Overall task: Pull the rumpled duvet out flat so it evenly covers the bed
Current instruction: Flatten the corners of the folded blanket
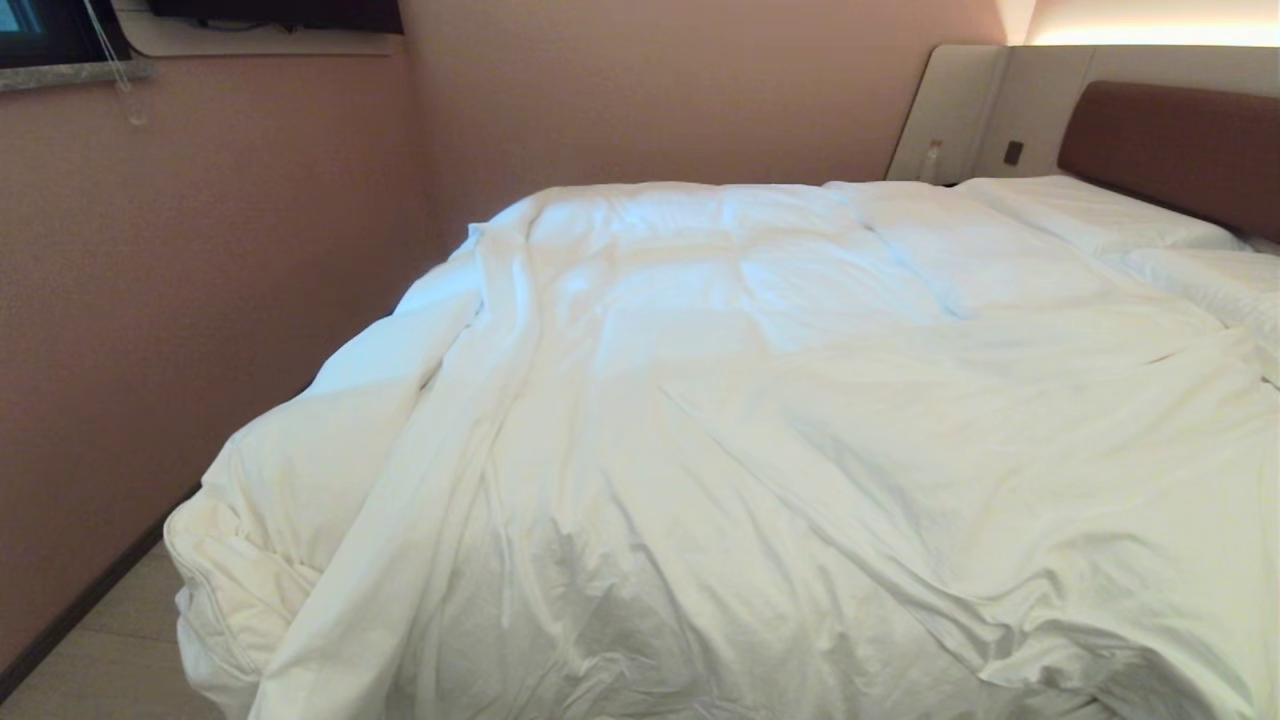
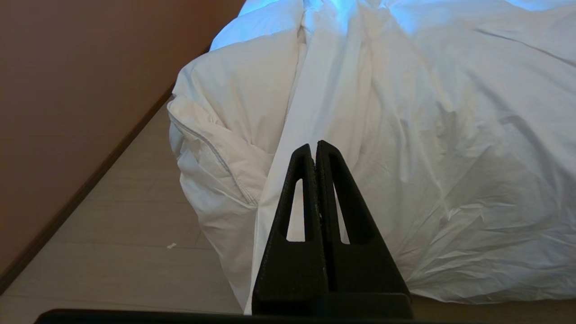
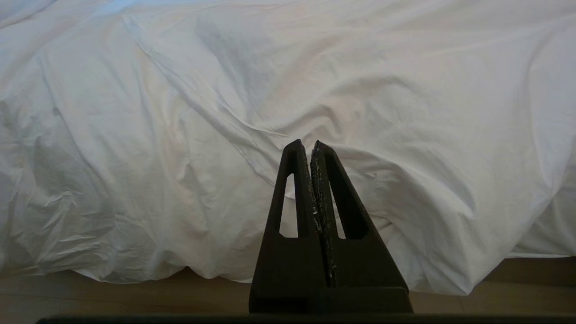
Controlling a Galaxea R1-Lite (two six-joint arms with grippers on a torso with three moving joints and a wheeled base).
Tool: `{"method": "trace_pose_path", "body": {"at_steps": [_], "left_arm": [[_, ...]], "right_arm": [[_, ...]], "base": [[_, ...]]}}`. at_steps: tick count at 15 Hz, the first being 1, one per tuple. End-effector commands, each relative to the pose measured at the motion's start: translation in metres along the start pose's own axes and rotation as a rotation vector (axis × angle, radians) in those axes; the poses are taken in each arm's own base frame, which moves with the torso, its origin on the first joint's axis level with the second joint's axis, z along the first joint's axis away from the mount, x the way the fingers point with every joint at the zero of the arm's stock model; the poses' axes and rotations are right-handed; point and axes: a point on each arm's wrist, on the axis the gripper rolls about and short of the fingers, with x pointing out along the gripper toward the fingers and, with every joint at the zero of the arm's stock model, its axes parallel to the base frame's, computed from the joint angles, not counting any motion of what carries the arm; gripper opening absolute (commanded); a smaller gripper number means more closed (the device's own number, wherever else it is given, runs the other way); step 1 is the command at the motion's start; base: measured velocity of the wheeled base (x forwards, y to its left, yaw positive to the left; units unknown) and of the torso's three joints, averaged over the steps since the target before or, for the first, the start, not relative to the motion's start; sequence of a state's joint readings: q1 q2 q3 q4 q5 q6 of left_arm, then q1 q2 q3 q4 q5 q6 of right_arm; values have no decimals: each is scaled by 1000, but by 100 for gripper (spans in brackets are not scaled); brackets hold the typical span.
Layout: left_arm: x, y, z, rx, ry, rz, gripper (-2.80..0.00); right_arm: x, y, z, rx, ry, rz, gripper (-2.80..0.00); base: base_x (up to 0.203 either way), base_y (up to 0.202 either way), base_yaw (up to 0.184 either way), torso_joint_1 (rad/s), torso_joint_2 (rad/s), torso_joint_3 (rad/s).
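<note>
The white puffy duvet (image 1: 760,400) lies rumpled over the bed, whose brown headboard (image 1: 1170,150) shows at the far right. Long creases run across it, and its near left corner (image 1: 240,560) is bunched and folded back over the bed's edge. Neither arm appears in the head view. My left gripper (image 2: 313,146) is shut and empty, hanging short of the bunched corner (image 2: 216,148) where the duvet drapes toward the floor. My right gripper (image 3: 308,145) is also shut on nothing, facing the duvet's hanging front edge (image 3: 288,112) without touching it.
A pink wall (image 1: 200,300) runs close along the bed's left side, leaving a narrow strip of pale floor (image 2: 112,234). White pillows (image 1: 1090,215) lie by the headboard. Beige panels (image 1: 960,110) flank the headboard. A brown wooden base (image 3: 135,292) shows under the duvet's hem.
</note>
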State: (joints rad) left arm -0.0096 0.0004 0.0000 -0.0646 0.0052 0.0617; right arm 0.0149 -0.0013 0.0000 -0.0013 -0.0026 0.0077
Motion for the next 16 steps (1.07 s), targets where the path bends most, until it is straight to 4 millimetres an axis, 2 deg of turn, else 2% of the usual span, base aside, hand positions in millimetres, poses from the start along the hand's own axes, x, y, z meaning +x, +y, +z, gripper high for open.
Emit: {"method": "trace_pose_path", "body": {"at_steps": [1,14,15,16], "left_arm": [[0,0,0,0,0,0,-280],[0,0,1,-8,4,5,-280],[-1,1,8,-38,10,14,-280],[-3,2,25,-86,14,29,-280]], "right_arm": [[0,0,0,0,1,0,-280],[0,0,0,0,1,0,-280],[0,0,0,0,1,0,-280],[0,0,0,0,1,0,-280]], "base": [[0,0,0,0,0,0],[0,0,0,0,0,0],[0,0,0,0,0,0],[0,0,0,0,0,0]]}}
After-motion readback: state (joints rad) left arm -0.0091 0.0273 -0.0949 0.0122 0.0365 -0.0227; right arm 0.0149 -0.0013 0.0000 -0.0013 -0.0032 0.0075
